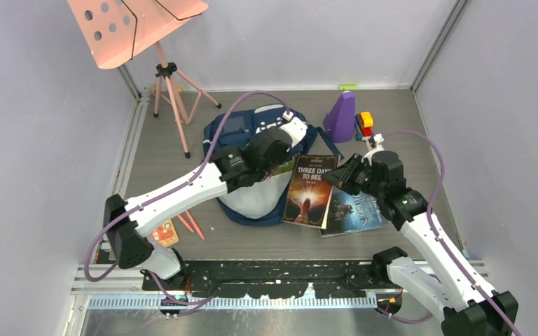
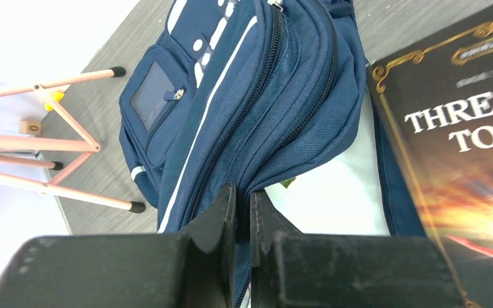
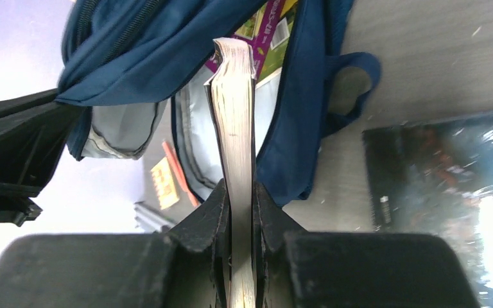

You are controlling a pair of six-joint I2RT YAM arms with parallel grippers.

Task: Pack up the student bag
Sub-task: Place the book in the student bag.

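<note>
L jaws pinch student bag (image 2: 282, 96) – purple item (image 3: 264, 31) inside; R jaws clamp paperback (image 3: 234, 128).

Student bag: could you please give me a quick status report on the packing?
Left fingers shut on bag flap, lifting it. Right fingers shut on book, edge-on at the mouth. Second book flat beside bag.

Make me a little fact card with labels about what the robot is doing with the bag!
Left claw: shut, pinching the navy blue fabric backpack at its opening edge
Right claw: shut on the paperback book titled Three Days to See, far end at the backpack's opening
Inside backpack: pale grey lining, a purple and green item
On table: dark glossy book, purple pyramid-shaped object, orange pencils
</note>
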